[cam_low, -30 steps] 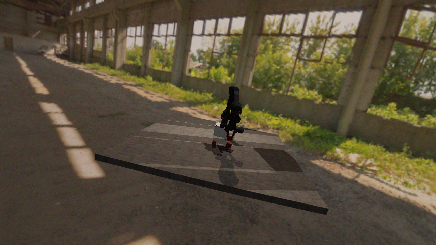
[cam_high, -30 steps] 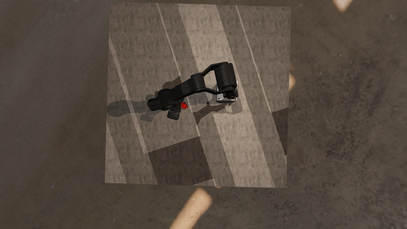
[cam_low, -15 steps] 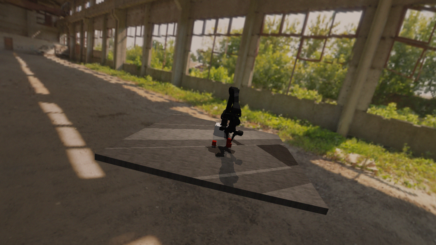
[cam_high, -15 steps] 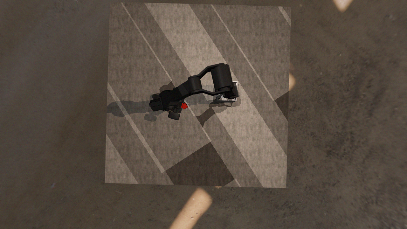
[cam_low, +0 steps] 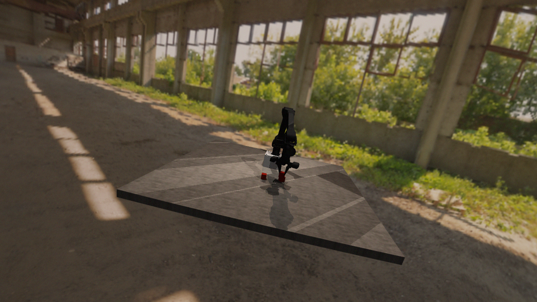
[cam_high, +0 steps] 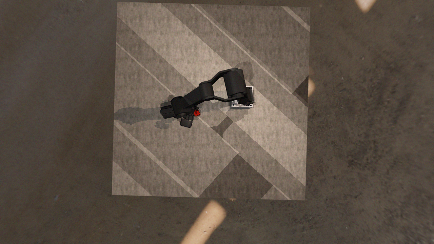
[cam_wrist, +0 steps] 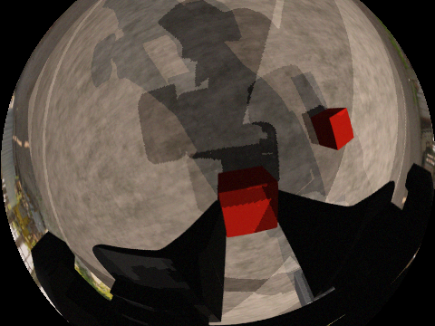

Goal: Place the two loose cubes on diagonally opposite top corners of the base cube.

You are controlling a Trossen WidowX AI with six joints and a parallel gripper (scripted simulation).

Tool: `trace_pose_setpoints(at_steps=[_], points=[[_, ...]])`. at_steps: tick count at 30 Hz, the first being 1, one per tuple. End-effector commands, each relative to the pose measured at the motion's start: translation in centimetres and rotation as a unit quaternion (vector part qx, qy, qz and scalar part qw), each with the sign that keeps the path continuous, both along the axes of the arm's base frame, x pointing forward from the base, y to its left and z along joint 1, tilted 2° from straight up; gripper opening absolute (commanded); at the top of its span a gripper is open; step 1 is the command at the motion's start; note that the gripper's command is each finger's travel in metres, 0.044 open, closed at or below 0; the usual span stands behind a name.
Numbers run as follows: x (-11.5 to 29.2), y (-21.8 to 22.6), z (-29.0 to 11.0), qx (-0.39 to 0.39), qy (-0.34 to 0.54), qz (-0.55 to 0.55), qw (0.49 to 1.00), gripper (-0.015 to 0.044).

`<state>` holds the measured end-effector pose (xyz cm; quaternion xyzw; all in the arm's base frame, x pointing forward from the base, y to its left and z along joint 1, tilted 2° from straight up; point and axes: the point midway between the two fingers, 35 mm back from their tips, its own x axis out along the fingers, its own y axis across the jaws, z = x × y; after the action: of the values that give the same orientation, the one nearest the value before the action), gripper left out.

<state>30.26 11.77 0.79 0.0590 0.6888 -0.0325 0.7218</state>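
The red cube (cam_wrist: 248,202) sits clamped between the fingers on top of the base cube, so it should be set down level there without tilting in the grip

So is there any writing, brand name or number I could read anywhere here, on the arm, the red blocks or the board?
None: no readable text in any view.
The arm is plain black.
The red cube held in the gripper and the other red cubes are bare.
The board bears only pale stripes.
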Motion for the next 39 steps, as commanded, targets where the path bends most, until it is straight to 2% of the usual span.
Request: trace_pose_setpoints(at_steps=[1,10,14,39], points=[[0.0,0.0,-0.1,-0.002,-0.001,0.0,1.0,0.0105],[0.0,0.0,-0.1,-0.002,-0.001,0.0,1.0,0.0105],[0.0,0.0,-0.1,-0.002,-0.001,0.0,1.0,0.0205],[-0.1,-0.1,2.9,0.0,0.0,0.0,1.0,0.0205]])
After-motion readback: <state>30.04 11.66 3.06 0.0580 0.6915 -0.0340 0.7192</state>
